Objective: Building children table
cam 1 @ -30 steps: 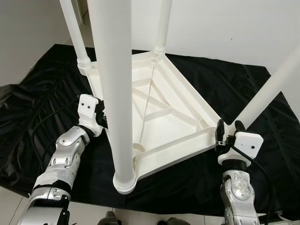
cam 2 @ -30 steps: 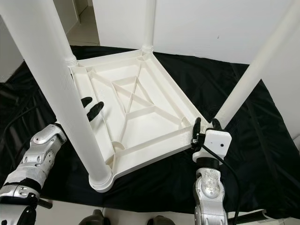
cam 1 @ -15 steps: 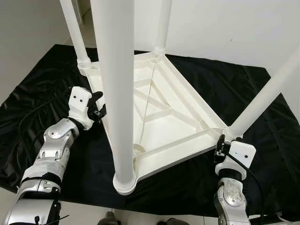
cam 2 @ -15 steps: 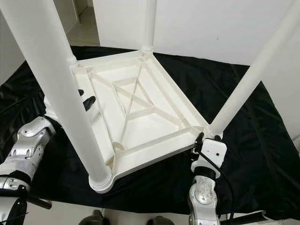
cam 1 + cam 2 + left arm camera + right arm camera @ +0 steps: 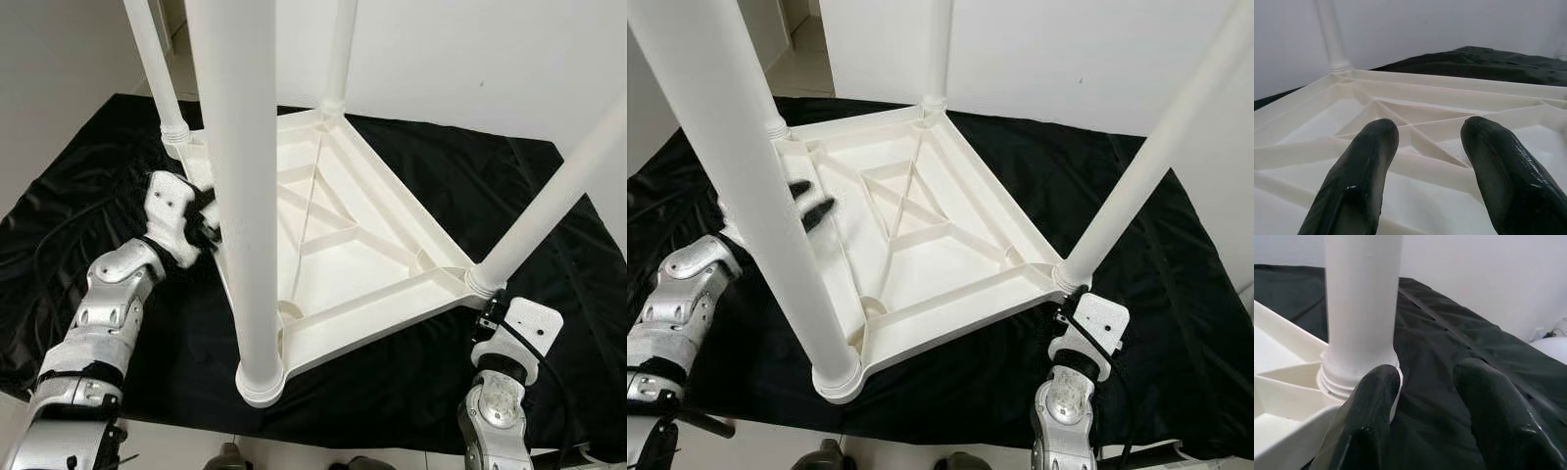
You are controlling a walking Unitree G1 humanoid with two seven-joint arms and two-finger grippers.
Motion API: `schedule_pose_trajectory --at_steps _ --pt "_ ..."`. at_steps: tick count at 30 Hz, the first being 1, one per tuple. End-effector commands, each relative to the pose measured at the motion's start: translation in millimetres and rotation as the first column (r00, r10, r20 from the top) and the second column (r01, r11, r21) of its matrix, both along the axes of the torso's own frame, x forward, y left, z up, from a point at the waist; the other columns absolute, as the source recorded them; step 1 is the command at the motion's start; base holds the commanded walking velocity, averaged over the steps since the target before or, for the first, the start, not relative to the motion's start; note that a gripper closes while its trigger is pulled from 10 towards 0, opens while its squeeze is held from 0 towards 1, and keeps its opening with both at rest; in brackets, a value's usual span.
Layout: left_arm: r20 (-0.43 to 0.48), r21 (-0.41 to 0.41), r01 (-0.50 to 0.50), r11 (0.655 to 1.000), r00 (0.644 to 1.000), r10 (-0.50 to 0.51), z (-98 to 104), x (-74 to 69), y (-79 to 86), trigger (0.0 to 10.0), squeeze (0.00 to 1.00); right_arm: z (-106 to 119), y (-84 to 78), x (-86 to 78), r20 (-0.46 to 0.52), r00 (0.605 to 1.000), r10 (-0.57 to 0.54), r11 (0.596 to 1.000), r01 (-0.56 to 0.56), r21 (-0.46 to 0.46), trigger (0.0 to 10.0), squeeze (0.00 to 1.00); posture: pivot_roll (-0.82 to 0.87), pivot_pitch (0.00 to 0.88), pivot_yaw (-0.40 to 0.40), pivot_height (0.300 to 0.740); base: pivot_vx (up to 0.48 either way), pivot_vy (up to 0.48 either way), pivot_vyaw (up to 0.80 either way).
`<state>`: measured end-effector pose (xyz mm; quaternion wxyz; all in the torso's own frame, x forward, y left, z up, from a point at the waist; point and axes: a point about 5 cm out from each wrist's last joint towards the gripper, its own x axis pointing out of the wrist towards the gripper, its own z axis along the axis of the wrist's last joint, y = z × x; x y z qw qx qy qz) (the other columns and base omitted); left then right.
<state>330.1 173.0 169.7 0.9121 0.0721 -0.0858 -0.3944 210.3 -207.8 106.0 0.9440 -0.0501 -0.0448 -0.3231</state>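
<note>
A white plastic children's table (image 5: 333, 245) lies upside down on a black cloth, its ribbed underside facing up. Four white legs stand screwed into its corners: the near leg (image 5: 240, 196), the right leg (image 5: 558, 196), the far left leg (image 5: 152, 69) and the far leg (image 5: 341, 49). My left gripper (image 5: 811, 201) is open at the table's left rim, behind the near leg, with its fingertips reaching over the ribbed panel (image 5: 1415, 127) and holding nothing. My right gripper (image 5: 1425, 377) is open and empty, low beside the threaded base of the right leg (image 5: 1359, 362).
The black cloth (image 5: 509, 176) covers a raised work table under the children's table, up to white walls at the back and left. Pale bare floor (image 5: 196, 446) shows along the near edge. A thin cable (image 5: 59, 235) lies on the cloth at the left.
My right gripper has dropped back from the table's right corner to lower beside the leg base. My left gripper has moved up at the table's left rim.
</note>
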Motion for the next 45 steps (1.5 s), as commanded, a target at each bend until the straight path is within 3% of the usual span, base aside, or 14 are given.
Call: schedule_pose_trajectory --at_steps 1,9,13,18,21,25,28,32,39,45 --pt "-0.012 0.008 0.050 0.999 0.999 -0.050 1 -4.7 -3.5 10.0 0.00 -5 3.2 -2.3 -0.014 0.998 -0.062 0.997 0.063 0.048 10.0 0.00 0.04 0.022 -0.025 0.740 0.000 0.000 0.00" --pt "-0.019 0.011 0.135 0.991 0.991 -0.135 6 -15.1 -11.4 10.0 0.00 1 -13.4 -3.7 0.012 0.979 -0.203 0.979 0.203 0.025 10.0 0.00 0.04 0.031 -0.024 0.740 0.000 0.000 0.00" --pt "-0.057 -0.004 0.229 0.973 0.972 -0.229 12 -26.5 -14.8 10.0 0.00 18 -27.6 18.1 0.083 0.968 -0.238 0.971 0.238 0.009 10.0 0.00 0.04 0.032 -0.020 0.740 0.000 0.000 0.00" --pt "-0.095 0.007 0.351 0.936 0.932 -0.349 19 -41.4 -19.8 10.0 0.00 42 -28.8 51.0 0.166 0.968 -0.186 0.982 0.191 -0.012 10.0 0.00 0.06 0.027 -0.029 0.740 0.000 0.000 0.00" --pt "-0.103 0.012 0.370 0.929 0.925 -0.367 21 -46.0 -21.4 10.0 0.00 46 -27.8 58.1 0.179 0.967 -0.179 0.983 0.182 0.000 10.0 0.00 0.07 0.028 -0.031 0.740 0.000 0.000 0.00" --pt "-0.138 -0.002 0.426 0.905 0.896 -0.422 23 -58.3 -24.4 10.0 0.00 61 -21.6 81.0 0.214 0.972 -0.102 0.993 0.112 -0.036 10.0 0.00 0.07 0.026 -0.034 0.740 0.000 0.000 0.00" --pt "-0.148 -0.009 0.433 0.901 0.891 -0.430 23 -60.5 -25.0 10.0 0.00 63 -21.4 83.9 0.216 0.972 -0.097 0.994 0.106 -0.033 10.0 0.00 0.07 0.026 -0.034 0.740 0.000 0.000 0.00" --pt "-0.165 -0.063 0.432 0.900 0.885 -0.436 30 -70.7 -27.2 10.0 0.00 77 -21.4 104.7 0.232 0.972 -0.045 0.998 0.052 -0.023 10.0 0.00 0.07 0.022 -0.024 0.740 0.000 0.000 0.00" --pt "-0.183 -0.084 0.424 0.902 0.883 -0.432 33 -77.0 -26.1 10.0 0.00 84 -22.3 115.9 0.233 0.972 -0.016 1.000 0.020 -0.018 10.0 0.00 0.07 0.021 -0.025 0.740 0.000 0.000 0.00" --pt "-0.203 -0.095 0.443 0.891 0.868 -0.453 36 -83.5 -25.9 10.0 0.00 83 -10.6 141.0 0.176 0.974 0.142 0.990 -0.144 0.004 10.0 0.00 0.09 0.028 -0.036 0.740 0.000 0.000 0.00"
